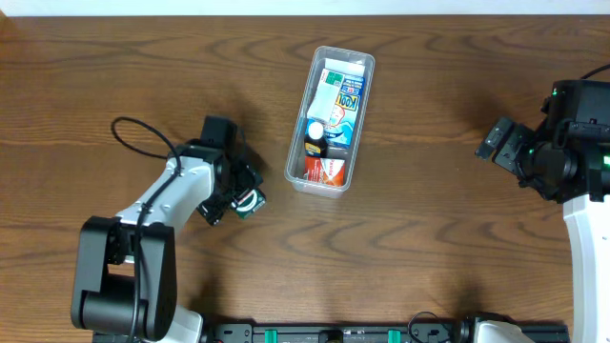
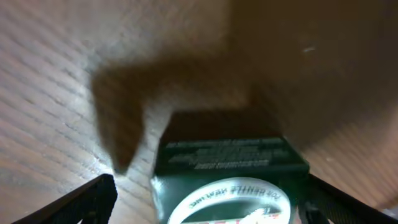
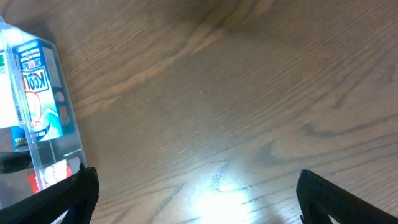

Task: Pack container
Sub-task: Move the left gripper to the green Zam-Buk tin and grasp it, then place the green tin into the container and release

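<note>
The clear plastic container (image 1: pixel 297 164) lies at the table's middle with several small boxes inside, among them a blue-and-white one and a red one. Its end also shows at the left edge of the right wrist view (image 3: pixel 69 134). A small dark green box with a white oval label (image 1: pixel 252 202) lies on the table left of the container. My left gripper (image 1: pixel 238 197) is open with its fingers on either side of this box (image 2: pixel 230 171); a gap shows between the left finger and the box. My right gripper (image 1: pixel 505 148) is open and empty over bare wood at the right.
The wooden table (image 1: pixel 429 238) runs under both arms. The left arm's base (image 1: pixel 124 286) stands at the front left, the right arm's body (image 1: pixel 581 162) at the right edge.
</note>
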`<state>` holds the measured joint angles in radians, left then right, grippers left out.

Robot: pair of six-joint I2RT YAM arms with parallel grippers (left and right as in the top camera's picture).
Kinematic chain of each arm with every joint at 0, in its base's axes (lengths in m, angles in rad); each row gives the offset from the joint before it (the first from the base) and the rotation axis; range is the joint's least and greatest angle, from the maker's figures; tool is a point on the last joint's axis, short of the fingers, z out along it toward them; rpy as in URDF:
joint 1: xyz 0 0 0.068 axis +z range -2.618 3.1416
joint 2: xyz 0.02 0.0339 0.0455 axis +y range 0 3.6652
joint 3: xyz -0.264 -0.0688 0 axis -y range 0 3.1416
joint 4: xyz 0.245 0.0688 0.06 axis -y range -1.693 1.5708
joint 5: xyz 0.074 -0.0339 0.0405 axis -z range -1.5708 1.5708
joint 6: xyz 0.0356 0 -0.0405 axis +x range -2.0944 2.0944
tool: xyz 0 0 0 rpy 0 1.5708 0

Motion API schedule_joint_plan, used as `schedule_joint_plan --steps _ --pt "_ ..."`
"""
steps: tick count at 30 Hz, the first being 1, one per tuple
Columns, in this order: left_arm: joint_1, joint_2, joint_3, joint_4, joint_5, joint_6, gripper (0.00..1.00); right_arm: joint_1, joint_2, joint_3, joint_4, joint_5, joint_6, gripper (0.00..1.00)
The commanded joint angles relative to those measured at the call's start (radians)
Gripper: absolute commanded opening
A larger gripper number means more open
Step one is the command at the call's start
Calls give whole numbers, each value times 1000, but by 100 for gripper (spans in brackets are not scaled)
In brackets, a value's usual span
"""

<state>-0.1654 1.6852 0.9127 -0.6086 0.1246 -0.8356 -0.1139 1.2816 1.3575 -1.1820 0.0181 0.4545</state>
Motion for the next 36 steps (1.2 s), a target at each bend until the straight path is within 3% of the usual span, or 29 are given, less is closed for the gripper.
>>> schedule_joint_plan --steps 1,11,16,23,29,36 --pt "2 -5 -19 2 -8 -34 91 -10 -4 4 0 4 -11 99" --pt "2 -6 -19 1 -8 69 67 -10 -4 4 0 4 -11 99" --pt "2 -11 6 -19 29 204 67 -10 -4 4 0 4 -11 99" --pt "-24 -60 167 -206 67 386 66 -10 -4 4 0 4 -11 99" --pt "-135 -120 328 -307 66 551 61 -10 -4 4 0 4 -11 99" --pt "-336 -149 406 -227 -39 661 62 -10 -4 4 0 4 -10 99"
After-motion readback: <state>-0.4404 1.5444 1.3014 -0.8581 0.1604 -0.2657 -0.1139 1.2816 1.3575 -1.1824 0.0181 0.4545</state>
